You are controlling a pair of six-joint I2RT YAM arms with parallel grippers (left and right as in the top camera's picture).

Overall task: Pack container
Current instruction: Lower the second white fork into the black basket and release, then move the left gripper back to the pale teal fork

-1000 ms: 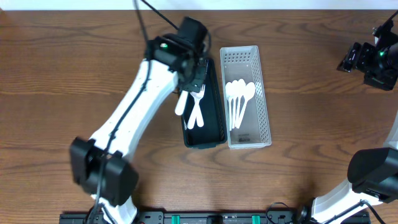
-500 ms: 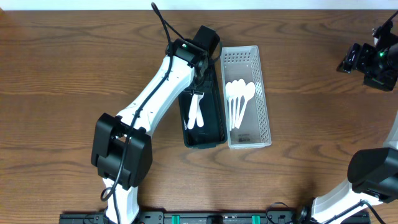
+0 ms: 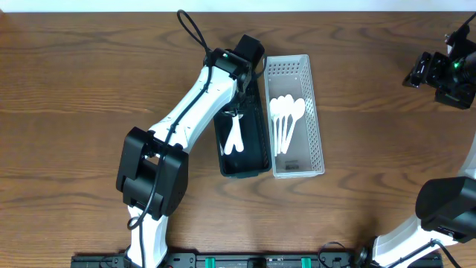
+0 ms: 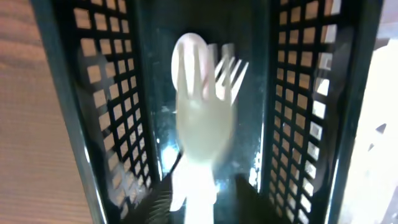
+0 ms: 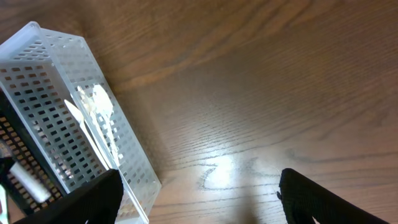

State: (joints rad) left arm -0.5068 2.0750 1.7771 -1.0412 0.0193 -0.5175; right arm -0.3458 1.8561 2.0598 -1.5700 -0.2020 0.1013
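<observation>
A black mesh container [image 3: 262,149] stands beside a white mesh container [image 3: 316,141] that holds several white spoons [image 3: 286,112]. My left gripper [image 3: 239,97] reaches down into the black container's far end. In the left wrist view its jaws [image 4: 202,208] are opening to release a white plastic utensil [image 4: 202,118] with a blurred rounded head. It is over a white fork [image 4: 231,78] on the container floor, between the black mesh walls [image 4: 118,112]. My right gripper [image 3: 428,71] is open and empty at the far right, well away.
The right wrist view shows its open jaws [image 5: 199,199] over bare wood, with the white container [image 5: 56,118] and its spoons [image 5: 99,109] at the left. Brown table lies all around both containers.
My left gripper moved down into the black container, carrying the white utensil lower inside. The right arm has not moved.
</observation>
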